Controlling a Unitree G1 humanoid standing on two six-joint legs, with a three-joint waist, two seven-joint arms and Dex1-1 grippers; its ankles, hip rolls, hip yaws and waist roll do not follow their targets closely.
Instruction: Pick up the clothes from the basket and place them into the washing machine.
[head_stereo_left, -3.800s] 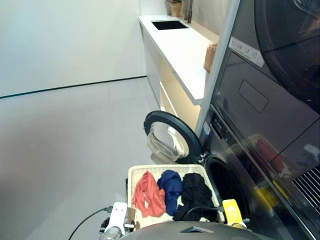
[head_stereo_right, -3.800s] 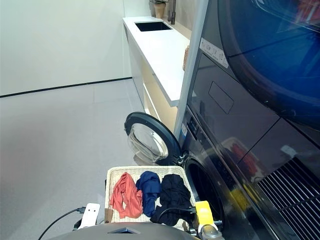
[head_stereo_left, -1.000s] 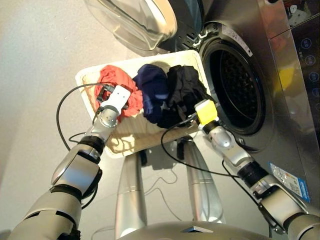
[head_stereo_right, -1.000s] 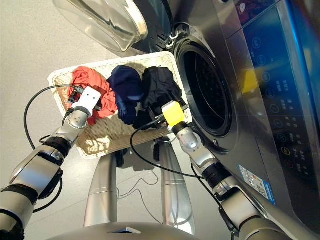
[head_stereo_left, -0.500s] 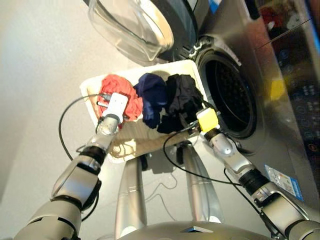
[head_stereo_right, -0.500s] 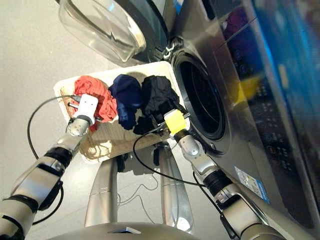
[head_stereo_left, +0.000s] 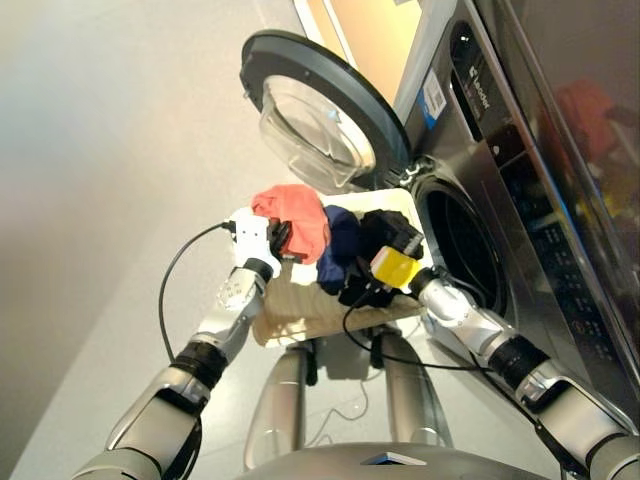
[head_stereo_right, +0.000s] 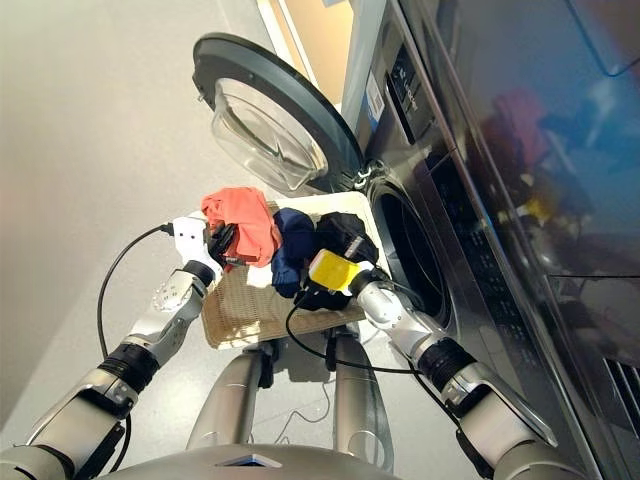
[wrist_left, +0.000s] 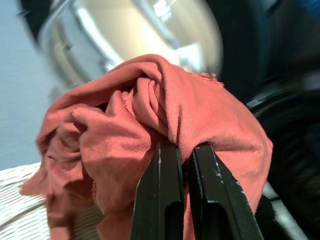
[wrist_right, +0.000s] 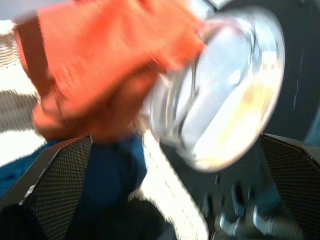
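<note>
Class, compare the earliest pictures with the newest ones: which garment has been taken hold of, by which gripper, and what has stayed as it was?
The left gripper has closed on the coral-red garment and lifted it above the basket. The right gripper, fingers wide apart, has reached in by the black garment but holds nothing. The navy garment stays in the basket, and the washing machine door stays open.

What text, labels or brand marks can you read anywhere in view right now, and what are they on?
None can be read for certain.
Blue-and-white sticker on the washing machine, beside the door hinge: print too small.
White lettering on the machine's control panel: a brand-like word, too blurred to spell out.
Control-panel icons lower down: faint marks, illegible.
Coral-red garment, basket: no writing visible.
</note>
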